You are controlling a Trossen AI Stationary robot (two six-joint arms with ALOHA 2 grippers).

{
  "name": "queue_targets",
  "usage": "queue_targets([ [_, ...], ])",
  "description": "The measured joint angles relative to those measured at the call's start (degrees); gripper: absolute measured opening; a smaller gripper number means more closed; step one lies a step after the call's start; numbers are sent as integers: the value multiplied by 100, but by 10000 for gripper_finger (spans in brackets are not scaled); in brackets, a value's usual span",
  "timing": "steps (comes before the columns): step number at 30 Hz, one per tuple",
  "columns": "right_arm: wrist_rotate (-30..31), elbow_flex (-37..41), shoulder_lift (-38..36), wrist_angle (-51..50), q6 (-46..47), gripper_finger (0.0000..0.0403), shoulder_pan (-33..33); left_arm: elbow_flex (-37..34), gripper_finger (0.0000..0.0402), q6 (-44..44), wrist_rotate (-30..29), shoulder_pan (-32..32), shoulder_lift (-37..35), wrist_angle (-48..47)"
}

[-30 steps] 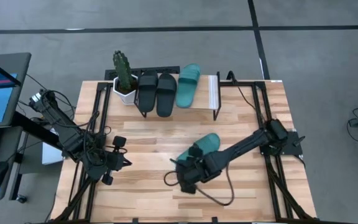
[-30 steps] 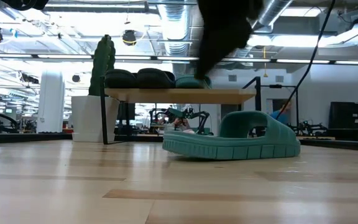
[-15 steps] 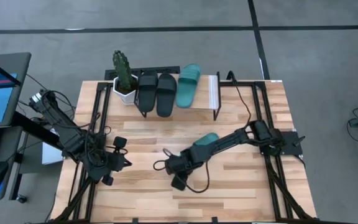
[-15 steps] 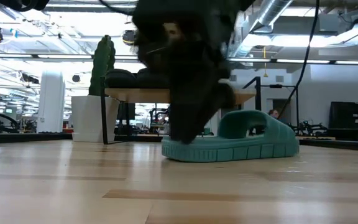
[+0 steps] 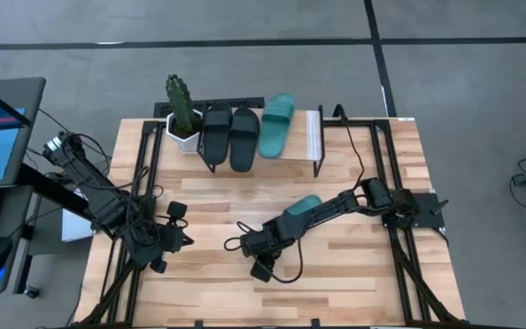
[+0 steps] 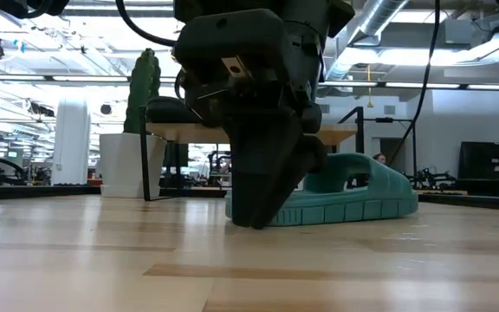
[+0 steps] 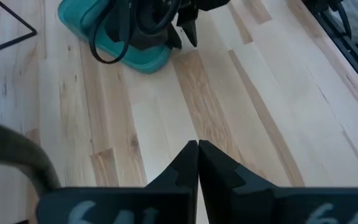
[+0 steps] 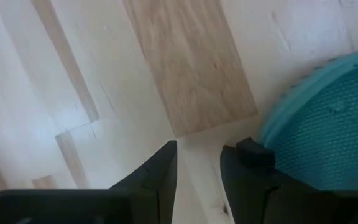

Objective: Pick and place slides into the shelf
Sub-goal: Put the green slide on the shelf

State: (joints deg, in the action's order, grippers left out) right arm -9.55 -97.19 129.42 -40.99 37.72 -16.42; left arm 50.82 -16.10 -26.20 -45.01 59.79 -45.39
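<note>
One teal slide (image 5: pixel 301 212) lies sole-down on the table; it also shows in the low view (image 6: pixel 362 195) and the left wrist view (image 7: pixel 135 56). My right gripper (image 5: pixel 242 244) stands at its near-left end, fingers down at the tabletop (image 6: pixel 251 218), a narrow empty gap between them (image 8: pixel 197 168). The shelf (image 5: pixel 314 137) at the table's far edge carries two black slides (image 5: pixel 215 135) (image 5: pixel 244 137) and the other teal slide (image 5: pixel 277 125). My left gripper (image 5: pixel 186 238) waits shut at the table's left (image 7: pixel 197 149). My right gripper points down at the table beside the teal slide's end. One finger (image 8: pixel 248 154) stands right against the rim of the slide's sole (image 8: pixel 275 134). I cannot tell whether it touches. Nothing lies between the fingers.
A potted cactus (image 5: pixel 183 111) stands at the shelf's left end. Black frame rails run along the table's left (image 5: pixel 144 183) and right (image 5: pixel 386 183) sides. A cable (image 5: pixel 286 270) loops off the right wrist. Bare wood lies between the two grippers.
My right gripper has moved toward the table's left edge, off the top of the teal slide, and come down to the tabletop at the slide's near-left end. The slide has stayed where it was.
</note>
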Motion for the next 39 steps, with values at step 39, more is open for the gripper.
queue_targets([
  [39,943,-874,7,-1609,-449,113,139,-1,2,2,-2,0,0,-3],
])
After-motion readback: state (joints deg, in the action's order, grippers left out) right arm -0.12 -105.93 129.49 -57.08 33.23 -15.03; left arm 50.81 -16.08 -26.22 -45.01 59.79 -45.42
